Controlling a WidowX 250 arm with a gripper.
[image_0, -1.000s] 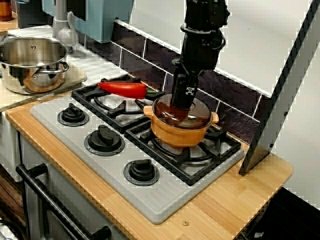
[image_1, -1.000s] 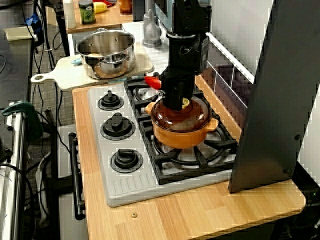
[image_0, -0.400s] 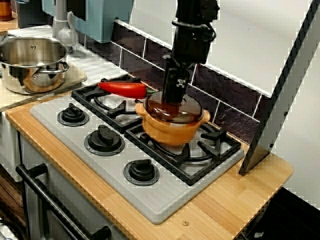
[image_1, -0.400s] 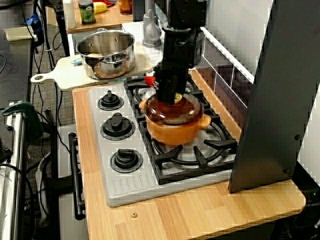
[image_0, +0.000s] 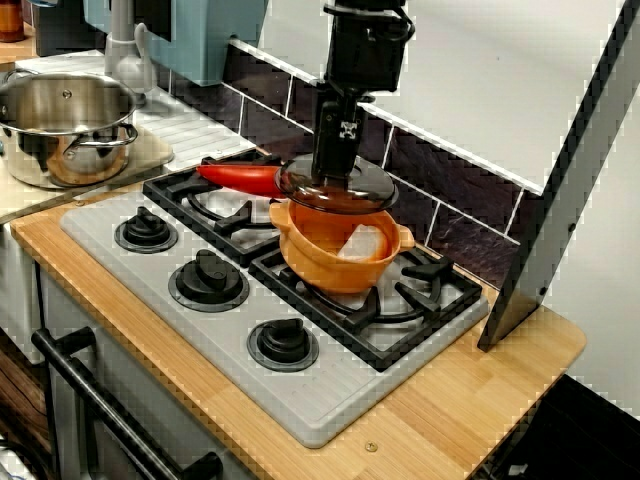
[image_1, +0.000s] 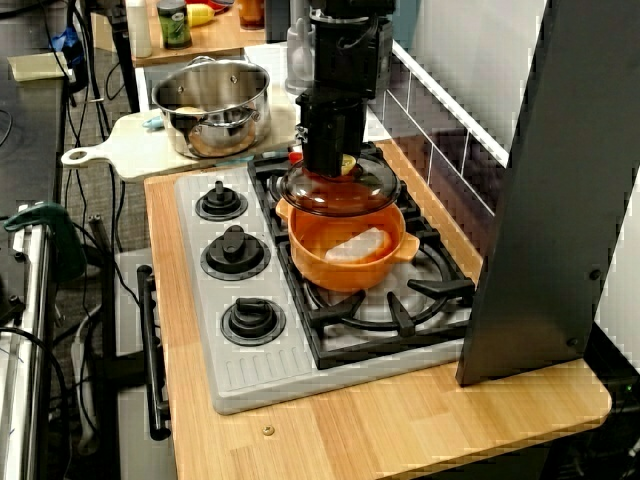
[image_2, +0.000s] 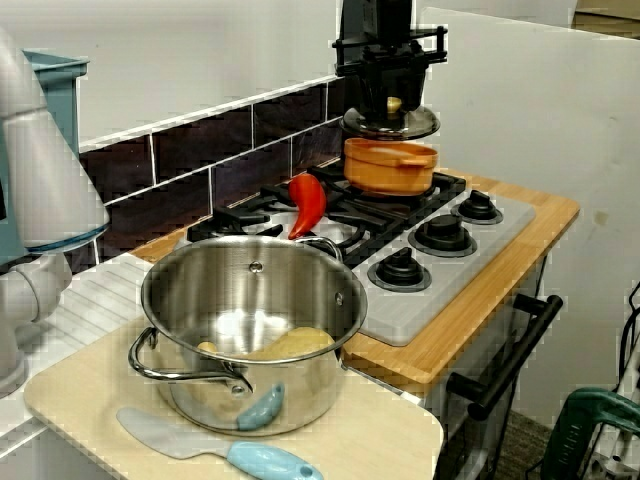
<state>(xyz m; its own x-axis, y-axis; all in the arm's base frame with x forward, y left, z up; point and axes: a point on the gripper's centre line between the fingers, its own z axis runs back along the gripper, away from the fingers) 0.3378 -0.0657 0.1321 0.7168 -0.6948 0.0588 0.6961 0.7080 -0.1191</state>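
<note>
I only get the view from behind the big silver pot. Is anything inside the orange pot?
Observer: Yes. The view from above shows a pale block lying in the orange pot.
Operator: Is the lid right over the middle?
Observer: No. From above, the glass lid in the pincer hangs off-centre, toward the red pepper, leaving most of the pot open.
Operator: Can you see through it?
Observer: Yes. In the view from the side it is clear brown glass.
</note>
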